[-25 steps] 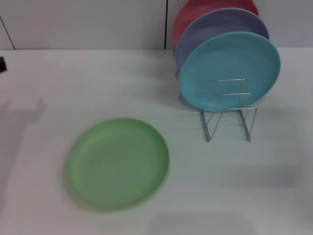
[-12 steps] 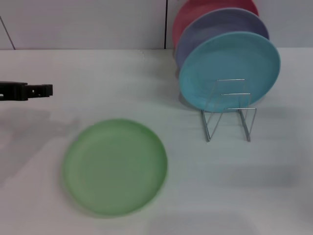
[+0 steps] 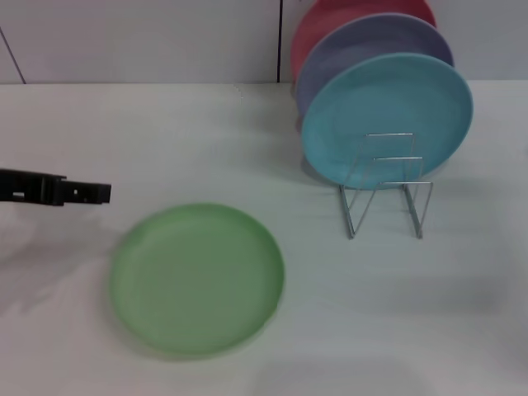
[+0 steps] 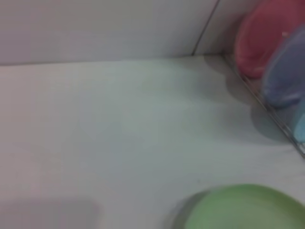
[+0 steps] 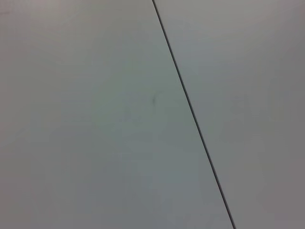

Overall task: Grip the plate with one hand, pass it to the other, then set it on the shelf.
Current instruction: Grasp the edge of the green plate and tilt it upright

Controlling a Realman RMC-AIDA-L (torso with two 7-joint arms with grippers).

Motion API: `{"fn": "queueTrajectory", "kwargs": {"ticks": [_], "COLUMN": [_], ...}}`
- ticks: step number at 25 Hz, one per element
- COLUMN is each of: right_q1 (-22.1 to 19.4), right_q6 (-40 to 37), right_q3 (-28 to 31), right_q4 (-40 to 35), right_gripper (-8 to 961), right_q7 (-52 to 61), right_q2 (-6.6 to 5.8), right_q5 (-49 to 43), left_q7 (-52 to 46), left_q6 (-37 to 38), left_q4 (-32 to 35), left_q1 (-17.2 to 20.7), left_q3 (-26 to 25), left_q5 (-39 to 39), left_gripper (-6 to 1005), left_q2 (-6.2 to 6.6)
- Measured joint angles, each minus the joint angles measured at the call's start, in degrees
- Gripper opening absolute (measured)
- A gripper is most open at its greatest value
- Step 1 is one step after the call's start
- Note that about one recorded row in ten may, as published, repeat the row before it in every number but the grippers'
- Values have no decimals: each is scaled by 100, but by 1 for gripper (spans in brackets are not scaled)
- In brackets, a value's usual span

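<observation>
Plate: we saw the green plate [image 3: 198, 278] flat on table [image 3: 165, 132], near-left.
Left gripper [image 3: 78, 192]: left of plate, apart; finger state we couldn't tell.
Rack [image 3: 386, 186]: right, far side.

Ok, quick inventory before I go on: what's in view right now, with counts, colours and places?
green plate: one, light green, flat on the table, near left of centre.
turquoise plate: one, upright in the rack, frontmost.
lavender plate: one, upright behind the turquoise one.
red plate: one, upright at the back.
rack: one, silver wire, far right; front loops empty.
table: one, white.
left gripper: black, at the left edge above the table, short of the green plate.
right gripper: not in view.
</observation>
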Motion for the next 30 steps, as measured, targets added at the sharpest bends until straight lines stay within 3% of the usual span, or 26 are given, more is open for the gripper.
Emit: {"fn": "queueTrajectory", "kwargs": {"ticks": [16,30], "right_q1": [-29,-1], "right_q6": [14,18], "right_q3": [0,0], "right_q4": [24,21], "right_gripper": [651,651], "right_q7": [-56,-56], "right_q2": [-5,9], "right_q5": [8,12], "left_q7": [47,154], "left_q6": [-443,-490], "left_q4": [557,794], "left_q1": [-514,-613], "left_q3": [76,71], "left_q5": [818,850], "left_gripper": [810,803], "left_q2": [-9,-3]}}
